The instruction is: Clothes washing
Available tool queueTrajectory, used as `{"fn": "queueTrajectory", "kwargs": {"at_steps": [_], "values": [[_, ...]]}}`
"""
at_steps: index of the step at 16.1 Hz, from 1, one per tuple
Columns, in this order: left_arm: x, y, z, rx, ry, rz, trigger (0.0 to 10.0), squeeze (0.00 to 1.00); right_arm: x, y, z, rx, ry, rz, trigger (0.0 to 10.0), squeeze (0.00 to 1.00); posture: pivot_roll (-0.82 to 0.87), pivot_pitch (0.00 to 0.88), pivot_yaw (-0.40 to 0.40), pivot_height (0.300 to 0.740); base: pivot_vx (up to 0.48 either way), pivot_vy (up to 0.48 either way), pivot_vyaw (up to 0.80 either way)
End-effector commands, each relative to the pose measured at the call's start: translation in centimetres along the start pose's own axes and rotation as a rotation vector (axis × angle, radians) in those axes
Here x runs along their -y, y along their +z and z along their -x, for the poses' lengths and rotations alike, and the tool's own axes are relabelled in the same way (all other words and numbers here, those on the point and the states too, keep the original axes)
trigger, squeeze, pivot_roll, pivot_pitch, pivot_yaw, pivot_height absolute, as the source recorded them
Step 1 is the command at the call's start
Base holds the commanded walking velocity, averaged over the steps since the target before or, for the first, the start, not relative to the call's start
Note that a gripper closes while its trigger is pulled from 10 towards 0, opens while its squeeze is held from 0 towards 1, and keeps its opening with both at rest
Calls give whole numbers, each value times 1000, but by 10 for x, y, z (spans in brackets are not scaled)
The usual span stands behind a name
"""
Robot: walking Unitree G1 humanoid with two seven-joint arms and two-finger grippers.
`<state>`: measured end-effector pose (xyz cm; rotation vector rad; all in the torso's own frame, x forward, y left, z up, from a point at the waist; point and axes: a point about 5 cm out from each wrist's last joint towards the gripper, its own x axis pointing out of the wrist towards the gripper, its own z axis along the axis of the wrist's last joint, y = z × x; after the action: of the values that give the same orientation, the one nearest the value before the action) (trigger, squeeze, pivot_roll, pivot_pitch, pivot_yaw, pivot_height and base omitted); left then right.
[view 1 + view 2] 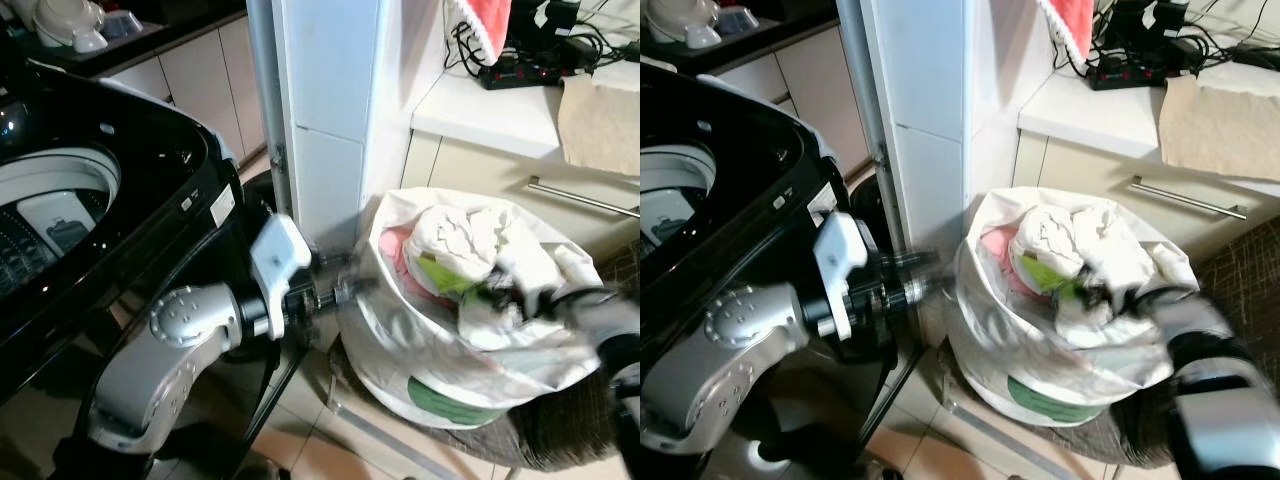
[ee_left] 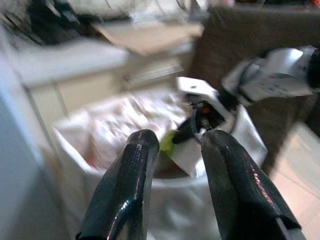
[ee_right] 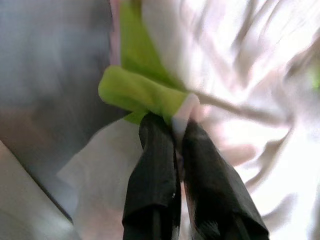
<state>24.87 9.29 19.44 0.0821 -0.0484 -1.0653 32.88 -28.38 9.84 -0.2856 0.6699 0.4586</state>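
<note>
In the mouth of the white laundry bag [image 1: 440, 350], my right hand [image 3: 176, 122] has its two black fingers pressed together on a fold of lime-green cloth [image 3: 137, 92], with a bit of pale pink fabric caught at the tips as well. The green piece lies among crumpled white clothes [image 1: 470, 245] heaped at the top of the bag, and something pink [image 1: 398, 255] shows along the bag's inner wall on my left. My right forearm reaches in over the bag's rim from the right. My left hand [image 2: 175, 150] is held just outside the bag's left side, its fingers spread apart with nothing between them, pointing toward the bag and my other hand; in the head views it is blurred, close to the bag's wall. The bag stands on a dark brown woven seat above the tiled floor [image 1: 330, 450], a green mark [image 1: 445, 398] printed low on its side. Behind it is a cream cabinet with a metal bar handle [image 1: 585, 198] under a white counter [image 1: 490, 115] that carries a black power strip with cables [image 1: 520, 70] and a beige cloth [image 1: 600, 120]. To my left is the black top-loading washing machine [image 1: 130, 210], lid up, with its pale drum opening [image 1: 60, 190] visible.
</note>
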Motion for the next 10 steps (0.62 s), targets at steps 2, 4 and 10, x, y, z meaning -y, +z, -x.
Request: {"fn": "queueTrajectory", "kwargs": {"at_steps": [2,4,10], "values": [[-11,16,-2,83,68,-64,10000,0,9,57,26,274,104,-41,0,0,-39,0,51,740,0,0,0],[-17,40,-14,207,102,-169,10000,0,0,127,80,646,301,-5,0,0,-53,0,49,740,0,0,0],[-19,74,-48,453,114,-133,10000,1000,-58,199,132,956,690,53,0,0,-65,0,35,740,0,0,0]]}}
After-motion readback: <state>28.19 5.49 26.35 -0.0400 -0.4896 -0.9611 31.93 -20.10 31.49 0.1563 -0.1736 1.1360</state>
